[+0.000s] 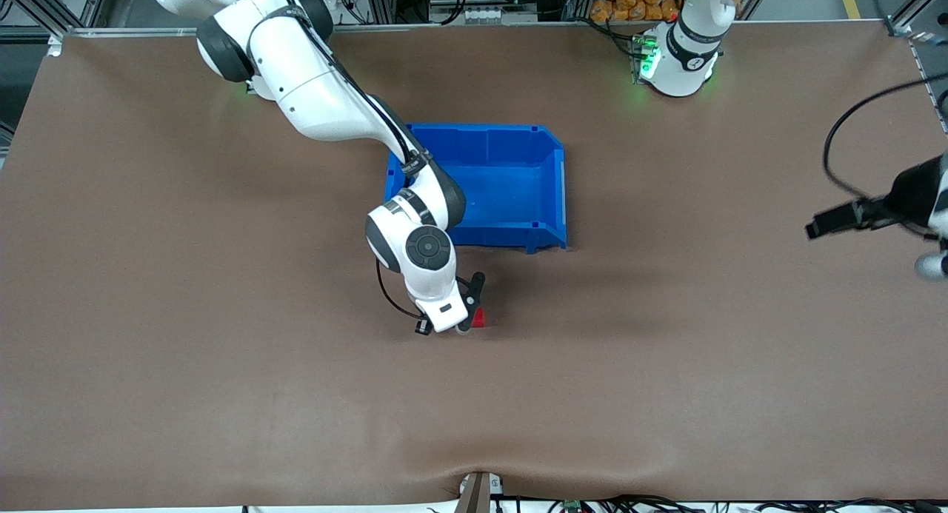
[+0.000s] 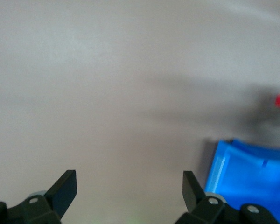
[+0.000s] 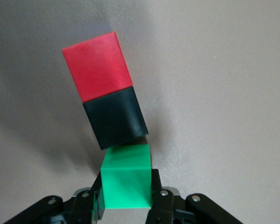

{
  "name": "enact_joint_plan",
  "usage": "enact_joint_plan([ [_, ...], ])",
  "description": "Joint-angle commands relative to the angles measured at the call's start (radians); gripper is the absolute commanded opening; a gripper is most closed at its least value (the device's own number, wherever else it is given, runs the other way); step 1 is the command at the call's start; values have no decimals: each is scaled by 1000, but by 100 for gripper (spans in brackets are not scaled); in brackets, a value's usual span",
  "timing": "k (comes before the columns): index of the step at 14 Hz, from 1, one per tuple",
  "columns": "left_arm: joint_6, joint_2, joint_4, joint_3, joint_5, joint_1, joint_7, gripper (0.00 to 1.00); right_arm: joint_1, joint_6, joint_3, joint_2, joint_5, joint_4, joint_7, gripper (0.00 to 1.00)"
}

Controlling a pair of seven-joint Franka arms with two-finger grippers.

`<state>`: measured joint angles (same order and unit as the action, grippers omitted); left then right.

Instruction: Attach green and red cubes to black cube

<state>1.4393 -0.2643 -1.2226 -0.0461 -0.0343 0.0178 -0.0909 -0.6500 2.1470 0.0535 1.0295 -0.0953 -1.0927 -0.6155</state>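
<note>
A: So, working from the biggest thing down, what's on the table (image 1: pixel 148 350)?

B: The blue bin (image 1: pixel 511 183) sits mid-table, and nothing shows in the part of it that the arm leaves in view. The action is just nearer the front camera than the bin, where the right gripper (image 3: pixel 127 198) is low over the tabletop.

A: How far along does the task look?

B: I'd judge it about half done. In the right wrist view the red cube (image 3: pixel 97 63) and the black cube (image 3: pixel 115 117) are already joined face to face, lying as one tilted bar. The green cube (image 3: pixel 127 181) is not squarely attached; its edge is right at the black cube's corner, but whether they truly touch I cannot tell.

A: And the right gripper's fingers?

B: Closed in on the green cube, pinching it from both sides. What's left, I think, is aligning green with black's free face and pressing it home.

A: The left gripper (image 2: pixel 129 186)?

B: On the move, high above bare table toward the left arm's end, fingers spread wide, holding nothing.
</note>
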Motion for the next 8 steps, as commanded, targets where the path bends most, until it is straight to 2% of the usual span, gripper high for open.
enact_joint_plan([
  [1, -4, 52, -44, -15, 65, -13, 82, 100, -16, 4, 6, 40, -18, 47, 28, 0],
  [5, 59, 212, -259, -35, 65, -9, 83, 100, -17, 8, 5, 40, -18, 48, 29, 0],
  [8, 108, 302, -400, -34, 4, 40, 112, 100, -17, 14, 3, 44, -17, 54, 29, 0],
])
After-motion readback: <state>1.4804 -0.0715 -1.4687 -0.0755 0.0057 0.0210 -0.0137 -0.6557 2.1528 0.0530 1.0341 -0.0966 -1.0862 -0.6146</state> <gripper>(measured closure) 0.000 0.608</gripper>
